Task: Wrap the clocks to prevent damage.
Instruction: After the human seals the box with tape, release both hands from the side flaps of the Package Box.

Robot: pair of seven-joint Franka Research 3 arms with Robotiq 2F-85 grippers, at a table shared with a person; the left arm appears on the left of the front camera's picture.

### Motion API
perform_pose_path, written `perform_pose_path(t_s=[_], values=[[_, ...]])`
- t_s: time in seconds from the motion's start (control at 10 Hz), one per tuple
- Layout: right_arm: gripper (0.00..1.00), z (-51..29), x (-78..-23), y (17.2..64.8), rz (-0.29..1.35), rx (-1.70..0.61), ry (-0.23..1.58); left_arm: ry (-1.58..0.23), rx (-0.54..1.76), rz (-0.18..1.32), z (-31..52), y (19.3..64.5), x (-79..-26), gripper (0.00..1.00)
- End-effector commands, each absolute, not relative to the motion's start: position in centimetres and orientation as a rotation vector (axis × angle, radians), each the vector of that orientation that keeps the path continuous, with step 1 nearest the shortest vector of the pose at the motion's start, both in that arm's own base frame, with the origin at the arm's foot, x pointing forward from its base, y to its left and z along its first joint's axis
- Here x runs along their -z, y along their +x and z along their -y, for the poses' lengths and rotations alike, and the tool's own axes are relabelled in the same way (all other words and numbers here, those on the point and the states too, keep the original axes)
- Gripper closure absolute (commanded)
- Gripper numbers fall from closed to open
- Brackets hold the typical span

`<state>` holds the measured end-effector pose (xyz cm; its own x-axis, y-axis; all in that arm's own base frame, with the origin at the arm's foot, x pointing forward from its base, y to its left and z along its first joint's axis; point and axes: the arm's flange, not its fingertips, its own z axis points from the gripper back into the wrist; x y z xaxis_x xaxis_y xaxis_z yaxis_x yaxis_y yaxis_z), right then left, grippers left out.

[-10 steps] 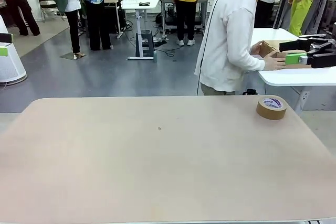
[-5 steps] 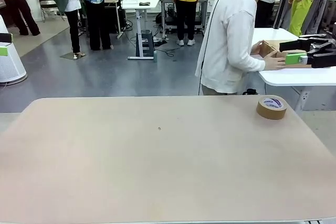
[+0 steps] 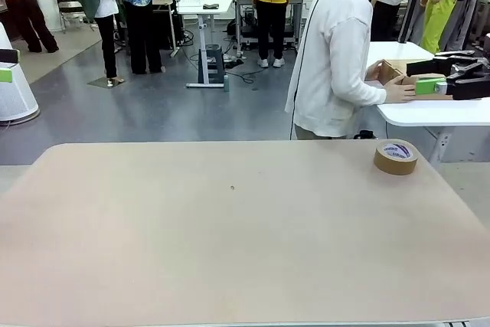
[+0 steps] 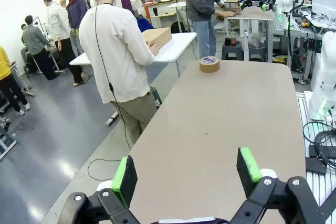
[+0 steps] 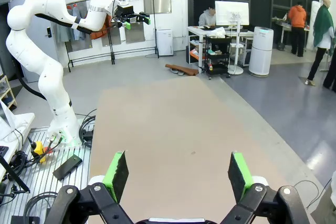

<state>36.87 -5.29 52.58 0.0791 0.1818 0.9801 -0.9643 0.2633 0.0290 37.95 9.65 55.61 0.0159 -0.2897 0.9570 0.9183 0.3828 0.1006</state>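
Fingers wide on left gripper (image 4: 186,176), right gripper (image 5: 178,172); tape roll (image 3: 396,157) label print unreadable.

the person (image 3: 333,51) is standing turned away at the white side table (image 3: 429,112), with the head running off the top edge in the front view, and the hands are holding a cardboard box (image 3: 392,73) whose contents are staying hidden behind its walls. the print on the roll of brown tape (image 3: 396,156) is coming out too small to read. the table (image 3: 230,243) is getting cut off by the bottom edge there.
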Motion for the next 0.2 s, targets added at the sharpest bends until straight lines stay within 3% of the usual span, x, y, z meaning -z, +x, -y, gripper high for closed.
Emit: perform_pose_path(t_s=[0.0,0.1], values=[[0.00,5.25,-52.50,37.02,1.146,-1.059,0.906,-0.682,1.068,1.195,-9.65,37.81,-55.80,0.00],[0.00,5.25,-52.50,37.02,1.146,-1.059,0.906,-0.682,1.068,1.195,-9.65,37.81,-55.80,0.00]])
